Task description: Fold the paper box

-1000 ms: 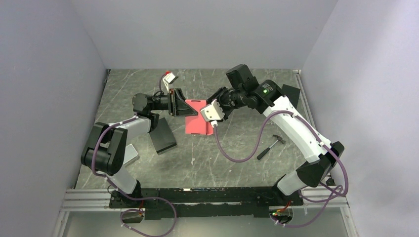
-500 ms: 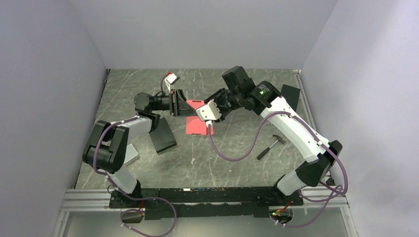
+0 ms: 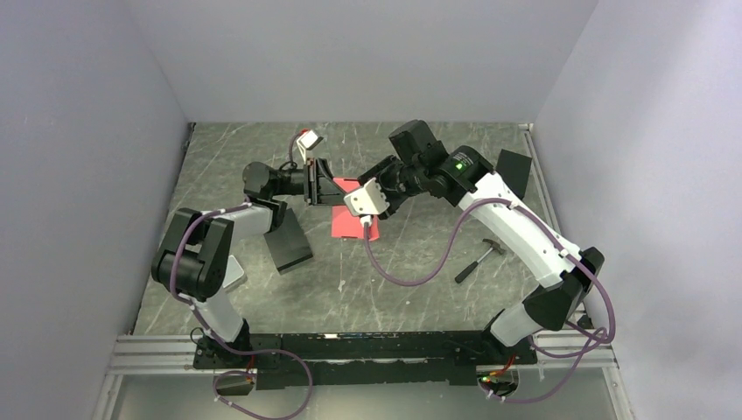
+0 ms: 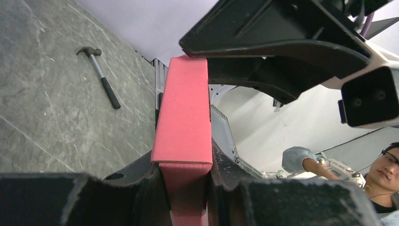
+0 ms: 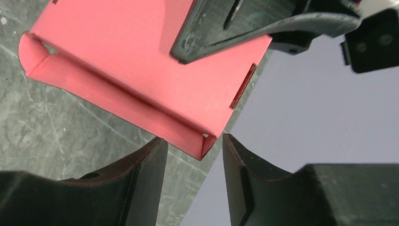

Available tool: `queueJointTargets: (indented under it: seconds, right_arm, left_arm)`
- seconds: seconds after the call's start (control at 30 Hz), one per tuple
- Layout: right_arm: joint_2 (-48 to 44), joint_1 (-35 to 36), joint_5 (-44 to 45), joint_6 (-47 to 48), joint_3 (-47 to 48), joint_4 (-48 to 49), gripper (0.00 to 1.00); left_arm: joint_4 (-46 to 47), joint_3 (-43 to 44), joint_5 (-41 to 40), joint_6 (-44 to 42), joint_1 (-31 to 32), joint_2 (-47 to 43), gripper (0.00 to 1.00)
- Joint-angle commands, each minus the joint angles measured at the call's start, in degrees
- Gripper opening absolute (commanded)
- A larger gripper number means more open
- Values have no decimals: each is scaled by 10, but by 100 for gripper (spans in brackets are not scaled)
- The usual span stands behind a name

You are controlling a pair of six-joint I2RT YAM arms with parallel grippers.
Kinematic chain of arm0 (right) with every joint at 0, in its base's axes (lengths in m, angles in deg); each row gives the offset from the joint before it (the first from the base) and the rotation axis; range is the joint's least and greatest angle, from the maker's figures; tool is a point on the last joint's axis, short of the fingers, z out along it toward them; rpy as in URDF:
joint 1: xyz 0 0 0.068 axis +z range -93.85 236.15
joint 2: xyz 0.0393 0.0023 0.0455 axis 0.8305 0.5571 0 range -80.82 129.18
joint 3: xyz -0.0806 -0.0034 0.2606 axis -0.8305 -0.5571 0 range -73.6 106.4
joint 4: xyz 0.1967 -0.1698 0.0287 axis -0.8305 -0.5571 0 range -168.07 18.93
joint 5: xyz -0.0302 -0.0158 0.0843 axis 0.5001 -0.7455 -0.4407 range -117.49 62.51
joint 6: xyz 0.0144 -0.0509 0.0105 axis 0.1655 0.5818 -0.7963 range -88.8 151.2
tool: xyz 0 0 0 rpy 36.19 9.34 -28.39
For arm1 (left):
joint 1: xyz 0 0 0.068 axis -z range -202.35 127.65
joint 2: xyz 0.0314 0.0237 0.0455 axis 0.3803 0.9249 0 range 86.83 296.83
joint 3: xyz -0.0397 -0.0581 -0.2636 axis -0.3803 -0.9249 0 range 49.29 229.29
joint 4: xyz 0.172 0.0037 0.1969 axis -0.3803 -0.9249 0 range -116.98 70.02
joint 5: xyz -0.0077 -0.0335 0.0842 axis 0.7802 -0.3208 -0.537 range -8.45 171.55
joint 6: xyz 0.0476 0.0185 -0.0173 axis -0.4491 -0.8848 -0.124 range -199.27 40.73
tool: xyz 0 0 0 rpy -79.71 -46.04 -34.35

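The paper box (image 3: 351, 220) is red-pink cardboard, partly folded, held up above the middle of the table. My left gripper (image 3: 322, 189) is shut on its left end. In the left wrist view the paper box (image 4: 183, 108) runs away from the camera, pinched between the two pads of the left gripper (image 4: 184, 162). My right gripper (image 3: 378, 182) stands open at the box's right edge. In the right wrist view a folded side wall and corner of the paper box (image 5: 141, 61) hang just above the gap of the right gripper (image 5: 194, 146), touching neither finger.
A larger black box (image 3: 289, 241) lies on the table left of centre. A hammer (image 3: 479, 258) lies to the right, also seen as the hammer (image 4: 101, 77) in the left wrist view. A black object (image 3: 516, 166) sits at the far right.
The right gripper has stayed in about the same place by the box, and its jaws have widened a little. The left gripper has kept the box in about the same place, still gripping it.
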Motion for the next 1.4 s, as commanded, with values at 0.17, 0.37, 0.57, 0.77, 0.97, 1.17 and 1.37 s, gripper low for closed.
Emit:
queueJointTargets:
  seconds: [0.17,0.37,0.57,0.77,0.97,1.17,1.37]
  right_arm:
    - [10,38,-30,8,6,94,53]
    - [13,39,-24,5,-3,96,54]
    - [4,37,-25,-17,-16,100,64]
    - [-9,18,-46,-59,-9,103,72]
    - [-26,-2,-72,-79,-29,106,75]
    - [-36,-25,-104,-94,-43,108,76]
    - [-43,-37,-111,-100,-59,114,77]
  left_arm:
    - [24,22,-14,28,23,21,0]
    - [52,23,-11,48,23,24,0]
    - [94,21,-14,74,14,29,0]
    - [95,13,-18,66,10,16,0]
    - [95,9,-20,60,4,1,0]
    - [95,5,-18,59,0,-8,0]
    - [95,4,-17,59,-4,-14,0]
